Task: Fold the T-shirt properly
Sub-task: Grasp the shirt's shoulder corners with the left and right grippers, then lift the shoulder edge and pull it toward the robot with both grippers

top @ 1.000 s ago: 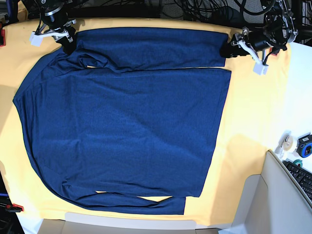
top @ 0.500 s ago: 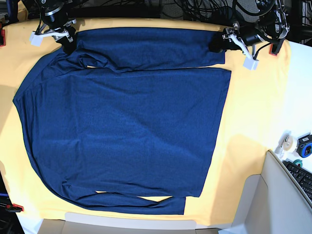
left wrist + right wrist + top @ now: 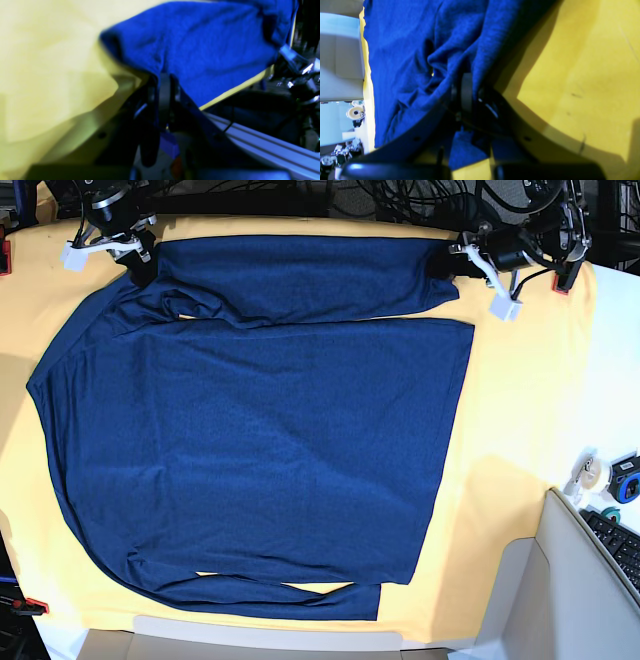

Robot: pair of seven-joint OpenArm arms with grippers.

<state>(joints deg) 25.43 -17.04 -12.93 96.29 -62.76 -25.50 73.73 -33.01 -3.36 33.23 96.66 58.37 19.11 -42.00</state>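
The dark navy T-shirt (image 3: 260, 440) lies flat on the yellow cloth (image 3: 520, 400), one long sleeve (image 3: 300, 280) stretched along the far edge and the other (image 3: 290, 595) along the near hem. My left gripper (image 3: 447, 265) sits at the far sleeve's cuff end. In the left wrist view it (image 3: 163, 77) is shut on a pinch of blue fabric (image 3: 205, 45). My right gripper (image 3: 138, 268) is at the shoulder end of the same sleeve. The right wrist view shows it (image 3: 467, 80) shut on bunched blue fabric (image 3: 407, 50).
Red clamps (image 3: 36, 606) hold the cloth at the left edge. A tape roll (image 3: 592, 472), a small blue device (image 3: 627, 480) and a keyboard (image 3: 620, 545) sit at the right. Cables (image 3: 420, 200) crowd the back edge.
My left gripper has slid left onto the sleeve's cuff end and closed on it. The right gripper stays put, still gripping the shoulder end.
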